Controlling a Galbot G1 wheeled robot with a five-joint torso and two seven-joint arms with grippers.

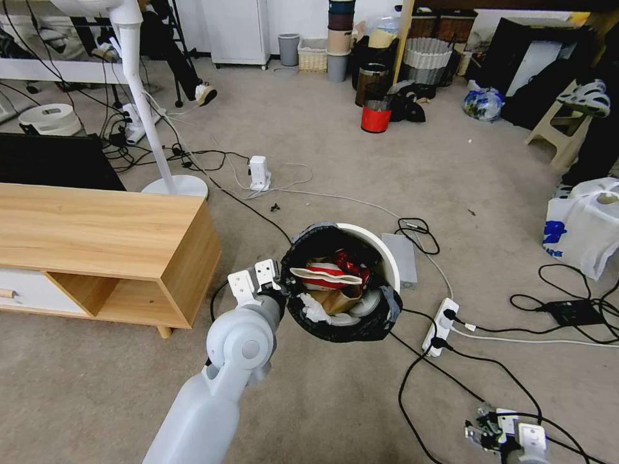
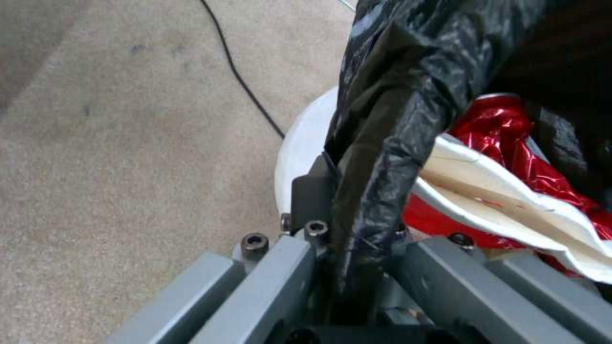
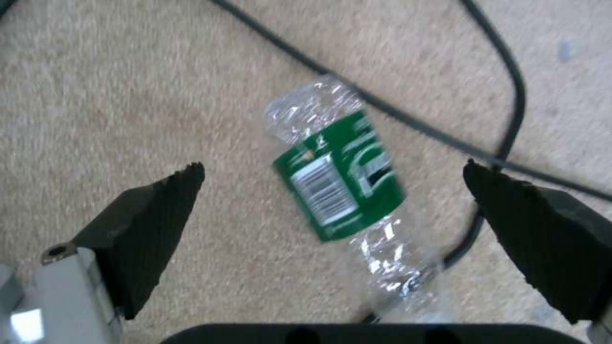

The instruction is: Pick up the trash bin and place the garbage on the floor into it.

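The trash bin (image 1: 380, 248), white with a black bag over its rim, hangs tilted above the carpet in the head view. My left gripper (image 1: 284, 290) is shut on its left rim. In the left wrist view the left gripper (image 2: 347, 229) pinches the black liner and the white wall (image 2: 303, 143). Garbage lies inside: a red-white wrapper (image 1: 329, 274) (image 2: 510, 138), brown paper and white tissue. My right gripper (image 1: 480, 433) is low at the front right. In the right wrist view the right gripper (image 3: 332, 166) is open over a crushed green-labelled bottle (image 3: 341, 191) lying on the carpet.
A wooden TV stand (image 1: 97, 225) stands to the left. A power strip (image 1: 440, 325) and black cables (image 1: 412, 380) cross the floor near both grippers. A large white shopping bag (image 1: 580, 232) sits at the right, a red bucket (image 1: 375, 118) farther back.
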